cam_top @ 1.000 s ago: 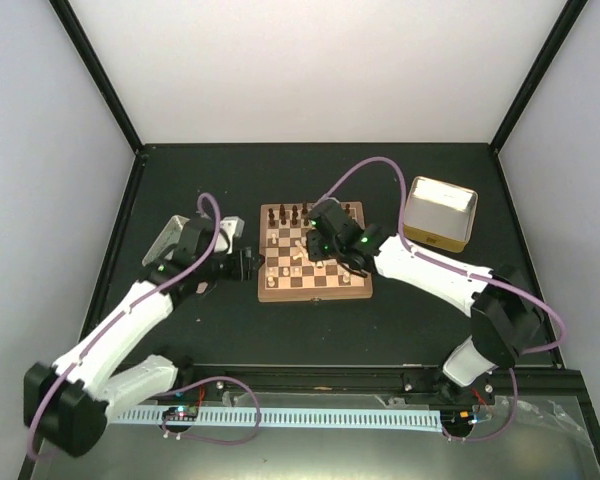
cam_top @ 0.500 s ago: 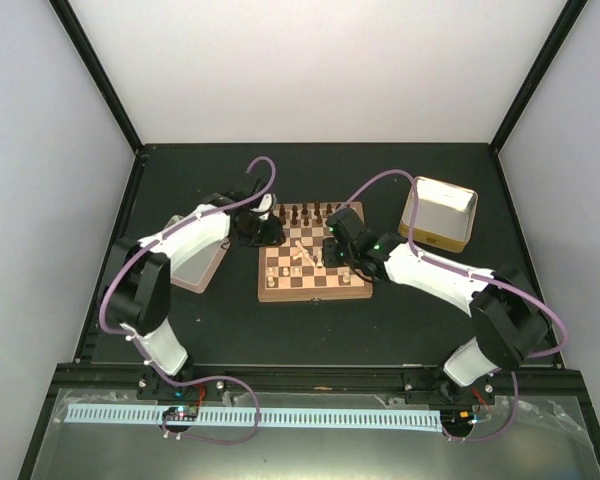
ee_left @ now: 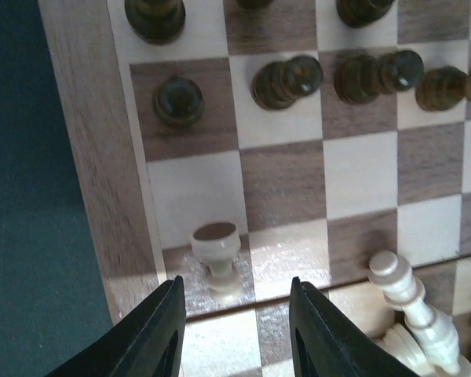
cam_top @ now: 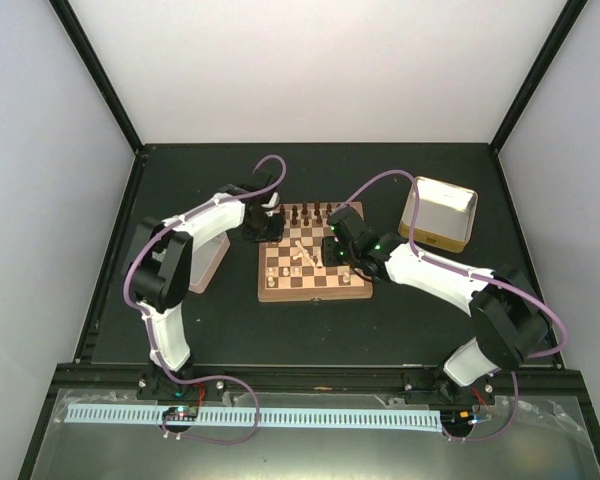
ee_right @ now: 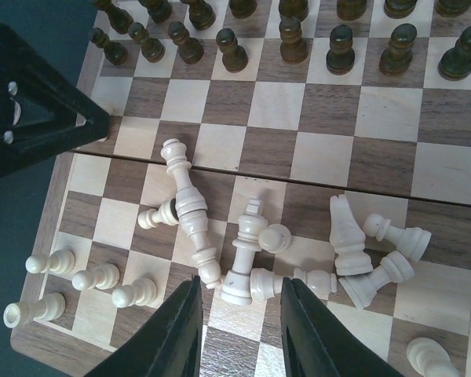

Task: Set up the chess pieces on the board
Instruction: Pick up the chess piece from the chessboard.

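Some pale chess pieces [ee_right: 298, 259] lie toppled in a loose heap on the near half of the board [cam_top: 313, 292], others upright. A tall piece [ee_right: 186, 206] lies flat with its long axis running up and down the right wrist view, head toward the dark pieces [ee_right: 290, 35] and base toward the camera. A crowned piece [ee_right: 243, 255] lies just beside it, nearly parallel, base nearest the right gripper [ee_right: 239, 314]. 3 pawns [ee_right: 94, 276] and a taller piece stand upright near the board's left rim.

At the left edge, near the midline fold, 1 pawn [ee_left: 217, 251] is tipped over with its felted base turned up and away and its head toward the left gripper [ee_left: 235, 314].

The left gripper's jaws are partly apart. The pawn's head reaches just between the tips, touching neither finger. The right gripper's jaws are likewise partly apart over the crowned piece's base, gripping nothing.

The dark pieces stand upright in the 2 far rows. On the dark table [cam_top: 310, 330], a pale tray [cam_top: 208, 268] sits left of the board and a cream box [cam_top: 440, 212] to the right.
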You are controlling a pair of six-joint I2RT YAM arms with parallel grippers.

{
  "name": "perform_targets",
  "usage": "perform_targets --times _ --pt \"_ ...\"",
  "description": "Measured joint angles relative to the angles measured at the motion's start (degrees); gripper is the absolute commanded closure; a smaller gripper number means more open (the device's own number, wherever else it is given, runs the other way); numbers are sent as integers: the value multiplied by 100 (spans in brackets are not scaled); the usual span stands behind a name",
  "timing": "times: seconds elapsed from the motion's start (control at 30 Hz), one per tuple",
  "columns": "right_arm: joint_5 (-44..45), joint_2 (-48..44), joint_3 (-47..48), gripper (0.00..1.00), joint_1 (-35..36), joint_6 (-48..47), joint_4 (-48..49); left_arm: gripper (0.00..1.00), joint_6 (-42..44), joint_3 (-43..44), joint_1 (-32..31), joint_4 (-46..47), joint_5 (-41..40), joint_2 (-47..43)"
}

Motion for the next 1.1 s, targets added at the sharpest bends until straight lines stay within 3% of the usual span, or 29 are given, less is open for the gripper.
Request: perform_targets --times 0.27,0.5,0.87,1.1 --pt "-68 2 0 70 -2 -74 -2 61 2 424 0 -122 -365 363" --pt "-101 4 0 70 -2 -109 -11 67 4 586 0 -236 -501 621" --pt "-11 4 0 71 -2 -105 -17 86 52 595 0 -315 -527 640" --pt "-208 0 -20 70 -2 -179 131 86 33 262 0 -37 -417 424"
